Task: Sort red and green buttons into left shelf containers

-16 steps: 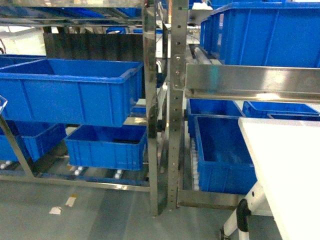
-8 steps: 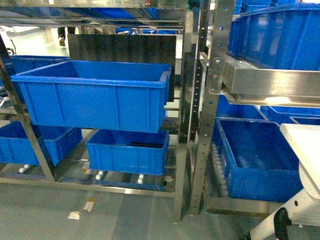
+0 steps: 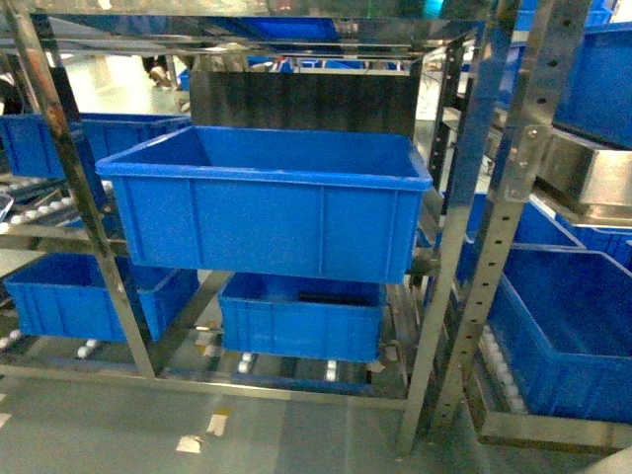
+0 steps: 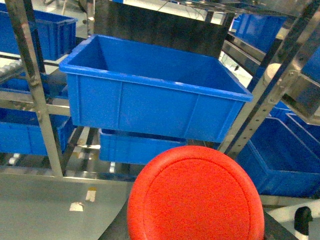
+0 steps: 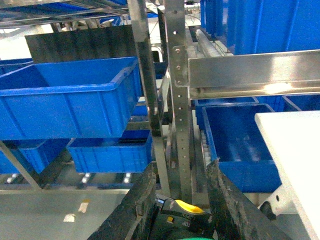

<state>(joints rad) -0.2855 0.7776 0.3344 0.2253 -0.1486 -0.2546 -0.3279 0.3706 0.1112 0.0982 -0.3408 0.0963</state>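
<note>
At the bottom of the left wrist view, the wide red cap of the red button (image 4: 195, 196) fills the near edge and hides the left gripper behind it, so I cannot tell how its jaws stand or whether they bear on the button. In the right wrist view the right gripper (image 5: 181, 210) shows two dark fingers (image 5: 136, 200) rising from the bottom edge, with a black body bearing a yellow part (image 5: 182, 212) lodged between them; the jaws look closed around it, though whether this is the green button I cannot tell, as no green cap shows plainly.

Beyond the red cap stands a large blue bin (image 4: 150, 87) on the middle level of the left shelf (image 3: 84, 188), its rim thick and its inside bare as far as can be seen. Directly below it, on the lower level, sits a smaller blue bin (image 3: 301, 316), resting on roller tracks. Further blue bins (image 3: 94, 296) stand to the left on both levels. A dark panel (image 3: 306, 99) rises behind the large bin.

To the right, past a perforated steel upright (image 3: 499, 212), another shelf bay holds a deep blue bin (image 3: 568, 336) low down. In the right wrist view a white table (image 5: 295, 145) edge shows at the right. The grey floor (image 3: 118, 425) below carries a few scraps of tape.
</note>
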